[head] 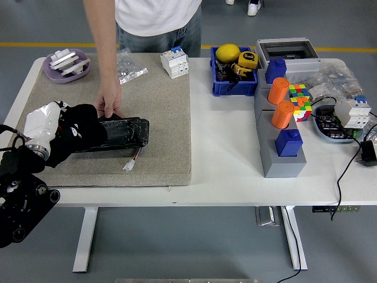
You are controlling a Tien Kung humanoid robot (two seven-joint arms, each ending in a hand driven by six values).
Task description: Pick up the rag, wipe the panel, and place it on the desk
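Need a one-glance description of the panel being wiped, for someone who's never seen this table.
Start at the tan mat covering the white table's left half. The panel is the long black glossy slab lying flat near the mat's front left, with a person's hand pressing its far edge and the left robot hand holding a black rag on its left end. Only it trails a short red wire with a white plug.

my left hand (44, 127) is white, bunched in a black rag (79, 131) on the glossy black panel (121, 131). beige mat (153, 118) covers the white worktop's (224, 159) left side; blue bin (234, 85) at the far edge.
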